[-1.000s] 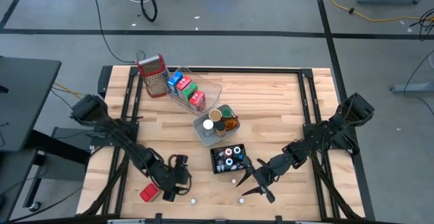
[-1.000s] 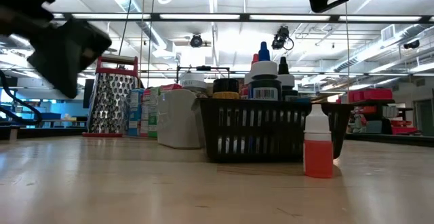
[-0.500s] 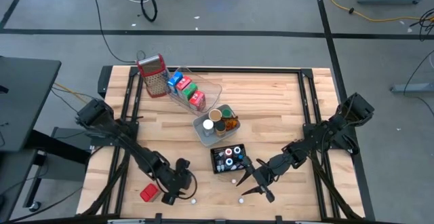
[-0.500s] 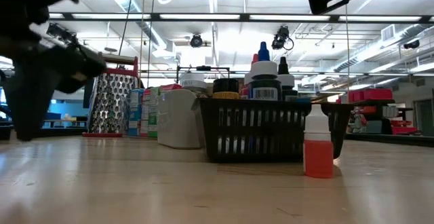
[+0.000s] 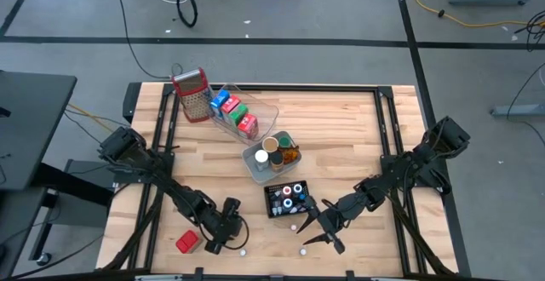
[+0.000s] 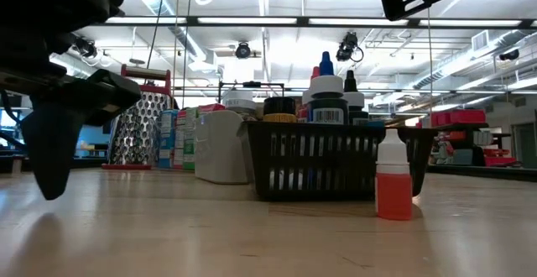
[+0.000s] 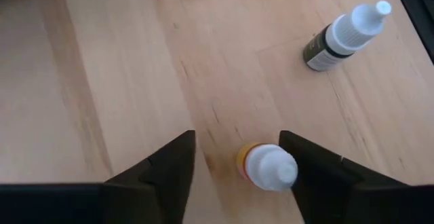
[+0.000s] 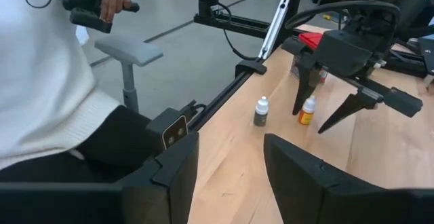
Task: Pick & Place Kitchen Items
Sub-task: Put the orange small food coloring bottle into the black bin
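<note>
Two matte black jointed arms, left arm and right arm, each ending in two wedge-shaped tapered black fingers with angular faceted sides

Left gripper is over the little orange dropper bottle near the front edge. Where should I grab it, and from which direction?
Grip the orange dropper bottle around its body, below the white cap, coming straight down. It stands upright between the open fingers of the left gripper, and the cap tapers, so a grip there might slip. The dark dropper bottle lies apart, clear of the approach.
</note>
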`<action>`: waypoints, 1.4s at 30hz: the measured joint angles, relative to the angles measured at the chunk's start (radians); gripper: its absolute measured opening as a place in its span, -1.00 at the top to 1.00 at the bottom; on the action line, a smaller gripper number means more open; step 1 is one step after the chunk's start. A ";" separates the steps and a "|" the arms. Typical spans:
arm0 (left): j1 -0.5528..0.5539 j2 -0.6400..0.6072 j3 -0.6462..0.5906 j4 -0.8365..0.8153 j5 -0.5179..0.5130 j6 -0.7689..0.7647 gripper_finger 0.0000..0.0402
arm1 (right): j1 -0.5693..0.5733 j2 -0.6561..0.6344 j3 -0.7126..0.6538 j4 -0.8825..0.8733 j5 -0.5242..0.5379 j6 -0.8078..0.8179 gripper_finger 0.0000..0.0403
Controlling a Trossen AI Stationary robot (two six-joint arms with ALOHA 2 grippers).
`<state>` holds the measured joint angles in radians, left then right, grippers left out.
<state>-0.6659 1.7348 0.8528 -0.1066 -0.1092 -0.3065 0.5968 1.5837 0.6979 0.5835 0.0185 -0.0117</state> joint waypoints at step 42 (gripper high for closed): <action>0.407 -0.001 0.103 0.210 0.087 0.350 0.37 | 0.000 0.000 0.000 0.001 0.001 -0.001 0.13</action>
<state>-0.2589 1.7337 0.9559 0.1030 -0.0218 0.0433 0.5964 1.5833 0.6981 0.5844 0.0196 -0.0122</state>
